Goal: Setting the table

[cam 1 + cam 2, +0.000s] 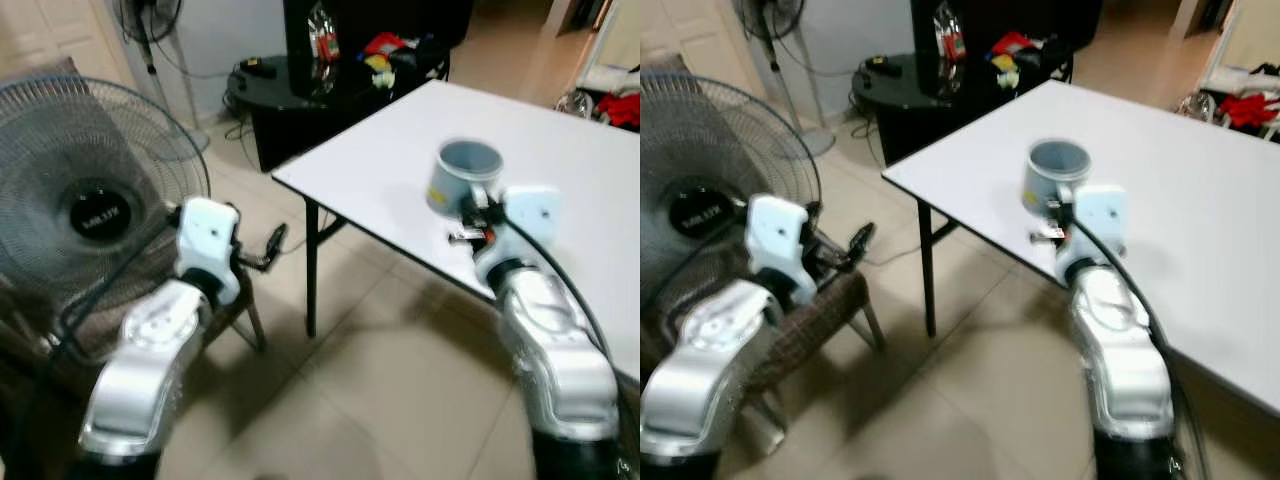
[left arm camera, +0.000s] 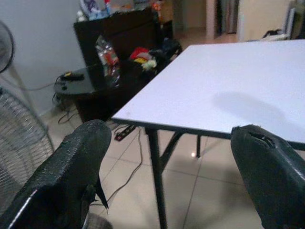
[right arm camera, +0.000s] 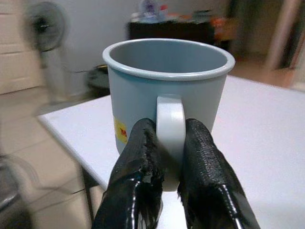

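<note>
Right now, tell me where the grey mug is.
The grey mug is on the robot's right, held upright by its handle in the right pincer over the white table, near the table's front edge.

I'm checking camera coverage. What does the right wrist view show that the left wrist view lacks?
Right wrist view: the right claw shut on the handle of a grey mug, held upright above the white table. Left wrist view: the left claw, open, holding nothing, over tiled floor. Both share the white table, the dark cabinet beyond it and a standing fan.
</note>
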`<state>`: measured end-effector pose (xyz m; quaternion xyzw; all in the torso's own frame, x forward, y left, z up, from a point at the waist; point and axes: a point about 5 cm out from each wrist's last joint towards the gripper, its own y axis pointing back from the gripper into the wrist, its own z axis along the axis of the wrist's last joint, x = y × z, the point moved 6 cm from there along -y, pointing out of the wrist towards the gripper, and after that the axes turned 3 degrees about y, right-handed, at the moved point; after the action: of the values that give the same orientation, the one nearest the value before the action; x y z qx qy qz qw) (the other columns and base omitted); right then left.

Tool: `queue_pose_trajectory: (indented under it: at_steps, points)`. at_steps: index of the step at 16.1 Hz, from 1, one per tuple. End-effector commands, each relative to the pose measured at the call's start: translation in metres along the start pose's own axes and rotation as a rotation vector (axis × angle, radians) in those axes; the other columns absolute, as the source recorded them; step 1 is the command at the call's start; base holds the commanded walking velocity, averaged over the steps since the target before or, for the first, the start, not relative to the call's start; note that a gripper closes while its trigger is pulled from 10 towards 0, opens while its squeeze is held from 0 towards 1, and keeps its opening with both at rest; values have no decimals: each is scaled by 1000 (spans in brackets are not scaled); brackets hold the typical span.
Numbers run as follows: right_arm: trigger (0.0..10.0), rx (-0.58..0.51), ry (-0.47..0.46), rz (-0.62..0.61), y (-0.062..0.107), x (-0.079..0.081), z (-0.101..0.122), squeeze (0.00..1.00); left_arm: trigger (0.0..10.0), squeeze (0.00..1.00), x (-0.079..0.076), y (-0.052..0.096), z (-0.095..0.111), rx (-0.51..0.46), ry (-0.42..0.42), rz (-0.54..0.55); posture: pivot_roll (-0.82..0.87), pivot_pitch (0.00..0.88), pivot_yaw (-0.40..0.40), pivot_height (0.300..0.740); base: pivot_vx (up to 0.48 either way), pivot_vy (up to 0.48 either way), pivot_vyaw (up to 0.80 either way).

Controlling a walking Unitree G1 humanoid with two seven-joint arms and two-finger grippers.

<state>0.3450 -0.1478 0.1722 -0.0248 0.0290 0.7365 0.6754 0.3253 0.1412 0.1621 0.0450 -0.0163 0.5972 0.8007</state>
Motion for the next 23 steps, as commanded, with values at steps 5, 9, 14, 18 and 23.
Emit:
queue_pose_trajectory:
  at_steps: [5, 9, 14, 18, 23]
  points:
    - [10000, -36, -23, 13, -7, 1, 5, 0, 10000, 0, 3, 0, 7, -17, -12, 7, 138, 0, 23, 740, 355, 0, -320]
    - [10000, -41, -29, 19, -9, 4, 6, 0, 10000, 0, 6, -1, 6, -12, -17, 10, 123, 0, 36, 740, 350, 0, 0]
    - [10000, -43, -32, 10, -6, 0, 5, 0, 10000, 0, -3, -5, 7, -12, -9, -36, 107, 0, 52, 740, 348, 0, 0]
    - [10000, -39, -30, 17, -8, 0, 5, 0, 10000, 0, -4, -5, 6, -5, -10, -41, 110, 0, 51, 740, 338, 0, 0]
    - [10000, -44, -30, 28, -12, 3, 7, 0, 10000, 0, -3, -5, 7, -6, -17, -48, 119, 0, 44, 740, 333, 0, 0]
